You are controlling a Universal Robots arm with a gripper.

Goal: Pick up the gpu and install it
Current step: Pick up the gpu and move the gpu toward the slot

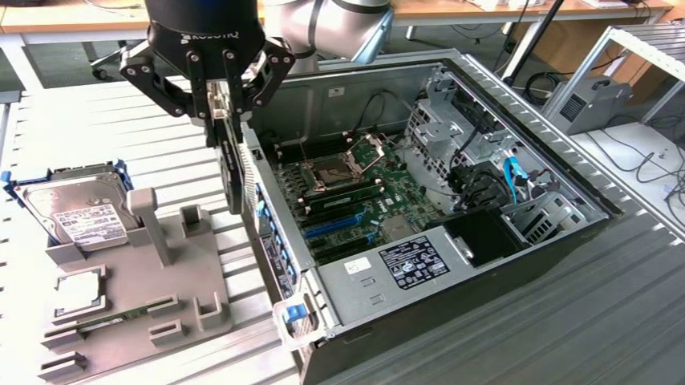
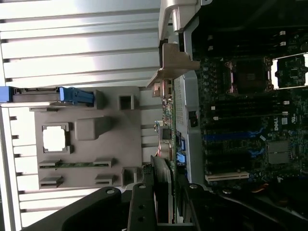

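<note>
**rigwatcher:** So where's our gpu point(image 1: 230, 168) at? We mean the thin flat card with the green circuit board and the narrow silver metal bracket point(image 2: 172, 62) on one end.

**benchmate:** We've got it up in the air, turned on edge, with its long side running straight down from the black multi-link gripper point(image 1: 227, 112). The dark fingers point(image 2: 139, 207) are clamped on the card's upper end, one on each face. It hangs right at the wall of the open grey metal computer case point(image 1: 321, 104) on the exterior view's left, so it's between the parts tray and the board. The lower end overlaps that wall from where we look, and we can't tell if it's touching.

**rigwatcher:** And around it?

**benchmate:** Inside the case we see the green motherboard point(image 1: 402, 192) lying flat, with its long blue expansion slots point(image 1: 332, 228) just beside the card's lower end. On the exterior view's left of the case sits the grey moulded plastic tray point(image 1: 139, 321). It has the silver hard drive with the white label point(image 1: 80, 212) propped at its far end, a small square processor chip point(image 1: 80, 290) nearer to us, and a slim green memory stick point(image 1: 107, 321) just past that. Everything rests on the white slatted table point(image 1: 107, 136).
</note>
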